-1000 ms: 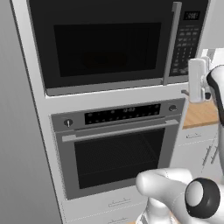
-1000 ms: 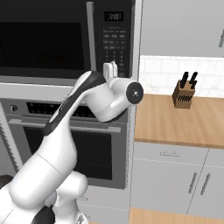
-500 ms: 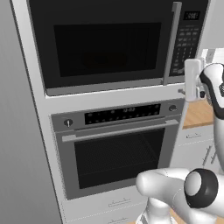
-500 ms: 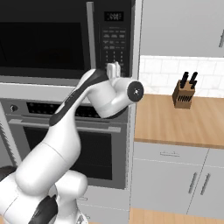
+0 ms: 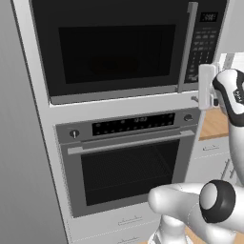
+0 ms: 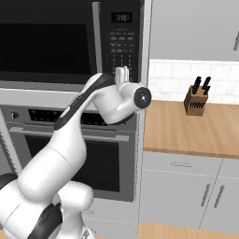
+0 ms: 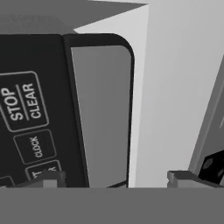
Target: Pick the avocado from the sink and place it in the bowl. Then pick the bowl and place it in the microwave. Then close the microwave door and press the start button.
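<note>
Since a second ago the white hand has been drawn slightly closer to the keypad; the base cameras have not shifted, and oven and counter sit as before.

Step judged in hand: the last one, pressing start. The broad black microwave door with dark glass window [image 5: 114, 45] is seen shut against the black built-in microwave [image 5: 128, 47], its slim silver handle [image 5: 187, 47] upright beside the dark keypad panel [image 5: 202, 45]. Bowl and avocado are presumed inside, behind dark glass; this cannot be confirmed.

Gripper [image 7: 116, 179]: fingers spread wide apart, nothing between them. Whether either tip touches the panel cannot be told. In the hand view the "STOP CLEAR" key [image 7: 21, 101] and the "CLOCK" key [image 7: 36, 146] are read near the left fingertip [image 7: 46, 179]; a start key is not made out.

Arm pose: raised from the base, elbow bent, wrist levelled so the hand [image 6: 122, 74] points at the lower keypad [image 6: 122, 51], above the steel oven with horizontal handle [image 5: 128, 162].

Next move, as judged: one fingertip must be lined up on the start key, not on the neighbouring stop key, and pushed straight in.
</note>
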